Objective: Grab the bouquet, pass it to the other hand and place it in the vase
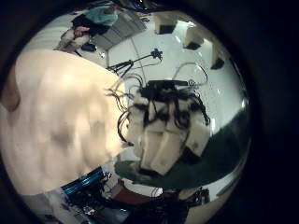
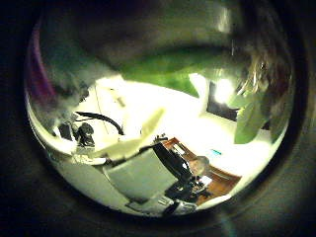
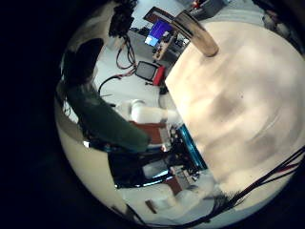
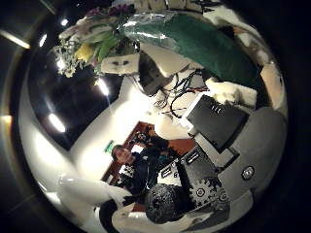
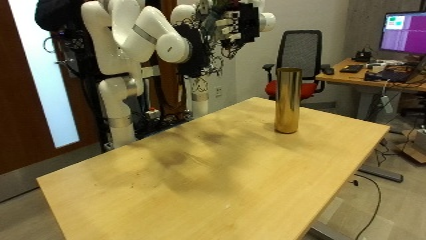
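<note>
Both hands (image 5: 234, 25) meet high above the table's far side, beside the arms. The bouquet (image 4: 185, 41) has a green wrap round its stems and pale flowers (image 4: 92, 41) at one end. It lies close across the right palm. The same green wrap (image 2: 168, 65) fills much of the left thumb side palm view, so it is close to the left palm too. My right hand (image 1: 166, 131) shows in the left little finger side palm view, fingers curled at the green wrap (image 1: 140, 170). The tall golden vase (image 5: 286, 100) stands upright on the wooden table (image 5: 200, 170), well below the hands.
An office chair (image 5: 304, 55) and a desk with a monitor (image 5: 404, 35) stand behind the table's far corner. The vase (image 3: 200, 33) also shows on the tabletop in the right little finger side palm view.
</note>
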You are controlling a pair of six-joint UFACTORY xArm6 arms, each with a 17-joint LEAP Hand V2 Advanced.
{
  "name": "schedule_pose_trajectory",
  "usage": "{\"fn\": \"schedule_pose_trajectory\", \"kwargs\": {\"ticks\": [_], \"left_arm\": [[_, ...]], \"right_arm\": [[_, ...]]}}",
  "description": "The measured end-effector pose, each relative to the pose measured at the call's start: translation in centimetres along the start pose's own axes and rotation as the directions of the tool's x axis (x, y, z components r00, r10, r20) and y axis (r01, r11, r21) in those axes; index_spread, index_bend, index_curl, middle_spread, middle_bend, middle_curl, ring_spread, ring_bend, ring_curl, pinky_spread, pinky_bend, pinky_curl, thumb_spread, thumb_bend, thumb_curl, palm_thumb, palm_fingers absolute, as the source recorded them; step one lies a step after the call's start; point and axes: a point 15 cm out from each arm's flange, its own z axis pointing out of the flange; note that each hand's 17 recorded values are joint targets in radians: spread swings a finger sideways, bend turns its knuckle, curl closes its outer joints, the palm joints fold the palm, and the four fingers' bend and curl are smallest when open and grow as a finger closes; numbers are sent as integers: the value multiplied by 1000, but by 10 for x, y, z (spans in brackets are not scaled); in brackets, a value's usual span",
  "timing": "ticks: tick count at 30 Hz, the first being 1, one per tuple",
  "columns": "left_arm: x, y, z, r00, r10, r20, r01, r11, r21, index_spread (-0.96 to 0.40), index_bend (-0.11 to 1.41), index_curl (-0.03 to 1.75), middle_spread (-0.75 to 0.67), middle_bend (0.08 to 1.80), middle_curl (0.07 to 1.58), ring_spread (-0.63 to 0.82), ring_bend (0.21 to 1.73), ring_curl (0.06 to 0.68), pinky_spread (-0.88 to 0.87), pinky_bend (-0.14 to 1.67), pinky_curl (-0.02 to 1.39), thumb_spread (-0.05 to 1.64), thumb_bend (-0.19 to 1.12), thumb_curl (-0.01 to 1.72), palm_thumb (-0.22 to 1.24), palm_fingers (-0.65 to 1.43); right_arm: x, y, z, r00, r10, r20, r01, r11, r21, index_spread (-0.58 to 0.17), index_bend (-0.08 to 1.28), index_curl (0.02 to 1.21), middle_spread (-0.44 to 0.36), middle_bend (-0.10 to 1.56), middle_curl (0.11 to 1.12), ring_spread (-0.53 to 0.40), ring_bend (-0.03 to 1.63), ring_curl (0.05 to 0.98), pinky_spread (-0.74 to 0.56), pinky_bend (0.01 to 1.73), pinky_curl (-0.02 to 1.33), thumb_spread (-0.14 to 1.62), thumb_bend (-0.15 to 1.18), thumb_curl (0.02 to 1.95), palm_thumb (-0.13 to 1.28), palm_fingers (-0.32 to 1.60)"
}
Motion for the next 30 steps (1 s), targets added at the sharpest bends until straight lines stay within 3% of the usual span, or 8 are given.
{"fn": "schedule_pose_trajectory", "kwargs": {"ticks": [6, 9, 15, 18, 20, 21, 24, 30], "left_arm": [[7, 1, 1, 999, -7, -32, 6, 1000, -10, -38, 159, 260, -413, 920, 784, -460, 1168, 339, -605, 959, 444, 867, -3, 367, 640, 854], [12, 1, 1, 1000, 1, -22, -1, 1000, -4, -232, 348, 330, -474, 922, 847, -481, 1253, 409, -665, 1101, 497, 864, 29, 408, 860, 1212], [15, 0, 1, 999, 46, 1, -46, 999, 15, -500, 645, 558, -517, 1036, 924, -447, 1372, 490, -624, 1117, 529, 473, -9, 601, 1077, 1141], [17, -2, -1, 996, 82, 27, -83, 996, 46, -553, 681, 635, -520, 1069, 936, -437, 1397, 508, -606, 1139, 548, 379, -16, 650, 1089, 1117], [20, -2, -3, 994, 100, 49, -102, 993, 53, -608, 702, 734, -519, 1102, 946, -427, 1420, 525, -587, 1164, 573, 285, -16, 702, 1112, 1096], [20, -1, -3, 992, 107, 63, -110, 993, 50, -623, 702, 766, -518, 1110, 948, -425, 1426, 530, -582, 1167, 579, 258, -16, 717, 1116, 1085], [20, 1, -3, 985, 132, 109, -137, 990, 41, -660, 689, 860, -513, 1137, 952, -421, 1430, 539, -566, 1176, 598, 207, -18, 755, 1117, 1070], [30, 1, -6, 972, 177, 154, -189, 979, 70, -715, 616, 1039, -503, 1162, 946, -415, 1438, 553, -557, 1175, 623, 153, -21, 808, 1119, 1060]], "right_arm": [[7, -4, -3, 999, 14, -36, -13, 1000, 17, -242, 1089, 934, -114, 1329, 747, -185, 1422, 677, -272, 977, 1217, 227, -19, 967, 1182, 1116], [12, -11, -8, 996, 8, -93, -3, 999, 54, -243, 1080, 935, -113, 1332, 747, -189, 1407, 677, -274, 1014, 1226, 348, -21, 960, 1156, 1121], [30, -6, -19, 994, 77, -83, -64, 988, 139, -257, 915, 892, -139, 1241, 703, -213, 1313, 646, -310, 1039, 1109, 737, -52, 790, 953, 1069], [34, -6, -27, 992, 96, -79, -81, 981, 178, -276, 748, 868, -169, 1127, 675, -226, 1277, 627, -373, 1010, 1026, 784, -46, 719, 885, 890], [38, -8, -29, 992, 102, -70, -86, 976, 202, -275, 430, 779, -170, 949, 623, -237, 1221, 606, -436, 888, 952, 873, -32, 653, 857, 266], [39, -7, -29, 993, 108, -57, -94, 973, 211, -275, 397, 752, -166, 917, 608, -233, 1211, 598, -432, 867, 933, 890, -32, 638, 850, 240], [40, -10, -29, 994, 111, -12, -105, 963, 248, -286, 284, 581, -50, 573, 454, -63, 852, 439, -144, 633, 809, 934, -33, 578, 818, -161], [42, -13, -40, 994, 113, 5, -109, 948, 298, -296, 117, 364, 94, 227, 322, 146, 425, 259, 265, 361, 536, 949, -27, 510, 811, -128]]}}
